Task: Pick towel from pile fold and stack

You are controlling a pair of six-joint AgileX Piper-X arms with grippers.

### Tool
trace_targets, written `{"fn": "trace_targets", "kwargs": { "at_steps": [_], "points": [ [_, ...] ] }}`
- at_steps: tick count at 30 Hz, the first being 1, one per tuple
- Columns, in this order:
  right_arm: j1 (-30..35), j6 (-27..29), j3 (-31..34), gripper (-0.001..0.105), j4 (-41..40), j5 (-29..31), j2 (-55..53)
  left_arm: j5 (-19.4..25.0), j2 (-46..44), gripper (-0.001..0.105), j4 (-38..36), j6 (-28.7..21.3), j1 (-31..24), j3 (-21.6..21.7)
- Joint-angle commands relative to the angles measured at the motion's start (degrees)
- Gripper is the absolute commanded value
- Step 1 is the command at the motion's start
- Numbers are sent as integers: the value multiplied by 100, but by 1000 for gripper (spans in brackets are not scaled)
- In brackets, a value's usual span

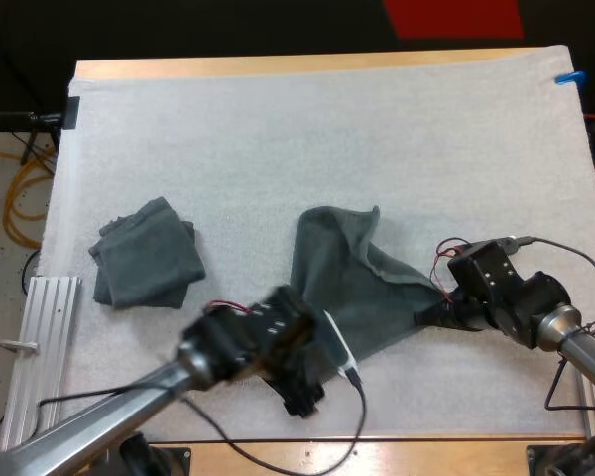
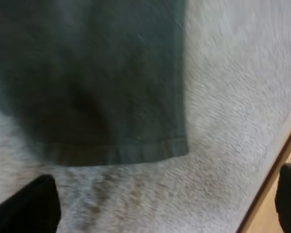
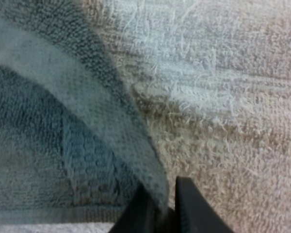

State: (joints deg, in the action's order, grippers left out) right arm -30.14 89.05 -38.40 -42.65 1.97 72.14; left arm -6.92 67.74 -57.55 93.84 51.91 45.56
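Between the right fingers [image 3: 196, 211], clamped tight, sits one edge of the dark grey-green towel [image 1: 349, 283]; the rest lies rumpled on the white mat [image 1: 278, 129], spreading away from them. Just ahead of the left fingers [image 2: 29, 206], apart and touching nothing, lies that towel's hemmed corner. Well beyond the left fingers, a second towel [image 1: 144, 256], loosely folded.
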Motion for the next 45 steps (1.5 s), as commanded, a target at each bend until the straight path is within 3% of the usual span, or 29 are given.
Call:
{"fn": "trace_targets", "kwargs": {
  "at_steps": [1,5,7,12,32,34,36,38,45],
  "points": [
    [18,-49,-4,0,-34,42,-49,153,231,85,81,-24,199,2],
    [18,-50,-4,0,-42,42,-49,794,878,84,191,135,537,2],
    [18,-50,-4,0,-59,42,-49,995,1160,78,302,278,559,12],
    [18,-50,-4,0,-56,42,-49,754,1679,59,672,384,559,12],
    [18,-50,-4,0,-56,42,-49,692,2292,57,687,496,559,12],
    [18,-50,-4,0,-56,42,-49,715,2298,48,643,496,559,18],
    [18,-50,-4,0,-56,42,-49,761,2271,13,576,486,559,60],
    [18,-34,-4,0,-56,55,-49,761,2199,0,574,486,559,124],
    [18,-12,-139,0,-56,86,-437,761,1381,0,340,526,535,608]
  ]
}}
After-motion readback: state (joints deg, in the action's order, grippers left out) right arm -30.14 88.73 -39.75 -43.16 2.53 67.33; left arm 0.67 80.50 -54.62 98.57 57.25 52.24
